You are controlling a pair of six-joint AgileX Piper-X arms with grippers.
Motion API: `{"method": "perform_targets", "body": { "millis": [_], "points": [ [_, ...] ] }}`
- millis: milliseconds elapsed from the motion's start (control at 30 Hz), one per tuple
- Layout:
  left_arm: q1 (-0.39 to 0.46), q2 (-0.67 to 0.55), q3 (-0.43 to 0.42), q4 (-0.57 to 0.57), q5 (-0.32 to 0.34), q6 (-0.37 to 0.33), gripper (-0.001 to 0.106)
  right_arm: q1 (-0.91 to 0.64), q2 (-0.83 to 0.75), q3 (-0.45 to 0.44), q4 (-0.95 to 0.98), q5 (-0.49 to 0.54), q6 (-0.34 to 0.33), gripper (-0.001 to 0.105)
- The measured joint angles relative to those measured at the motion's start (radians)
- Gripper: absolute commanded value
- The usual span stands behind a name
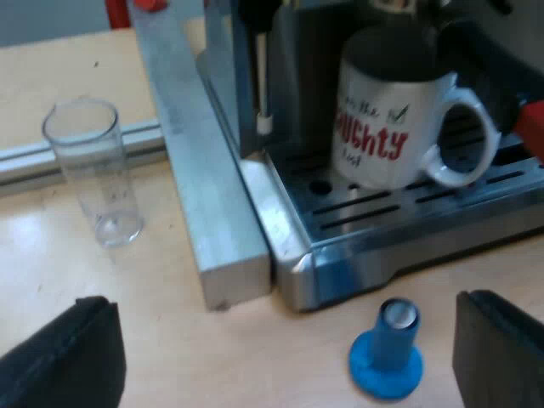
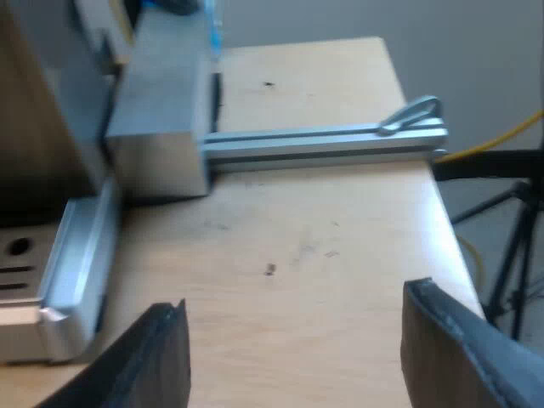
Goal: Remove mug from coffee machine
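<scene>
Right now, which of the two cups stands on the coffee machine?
The white mug with red lettering: it stands on the slotted tray of the coffee machine. The clear glass stands apart on the wooden table.

A: Mug location?
B: Mug [image 1: 391, 119] upright on the drip tray [image 1: 357, 217], at the espresso machine [image 1: 293, 51] front.
A: Items on the worktop [image 1: 51, 280]?
B: Tamper [image 1: 387, 353] stands just before the tray's edge, not touching it, near the left hand [image 1: 285, 344]. Measuring glass [image 1: 93, 170] upright, well apart from the tray. A metal beam [image 1: 204, 195] lies between them, with a rail [image 1: 25, 157] beyond the glass.
A: Right hand [image 2: 297, 357]?
B: Over bare worktop, near the tray's corner.
</scene>
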Motion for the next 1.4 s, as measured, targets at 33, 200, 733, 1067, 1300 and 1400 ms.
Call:
{"method": "perform_targets", "body": {
  "millis": [33,200,733,1067,1300,1400],
  "points": [
    [-0.008,0.000,-0.006,-0.003,0.007,0.000,0.080,0.000,0.012,-0.011,0.008,-0.007,-0.005,0.056],
    [-0.073,0.022,-0.021,-0.058,0.088,0.000,0.080,0.000,0.137,-0.077,0.013,-0.121,-0.008,0.056],
    [-0.184,0.125,0.109,-0.339,0.290,0.000,0.080,0.337,0.373,-0.150,-0.064,-0.245,-0.056,0.056],
    [-0.184,0.129,0.285,-0.563,0.304,0.000,0.080,0.582,0.385,-0.125,-0.172,-0.108,-0.057,0.056],
    [-0.184,0.131,0.336,-0.576,0.304,0.000,0.080,0.680,0.386,-0.021,-0.342,-0.031,-0.057,0.056],
    [-0.184,0.131,0.336,-0.580,0.304,0.000,0.080,0.706,0.386,0.030,-0.436,-0.019,-0.057,0.056]
  ]
}}
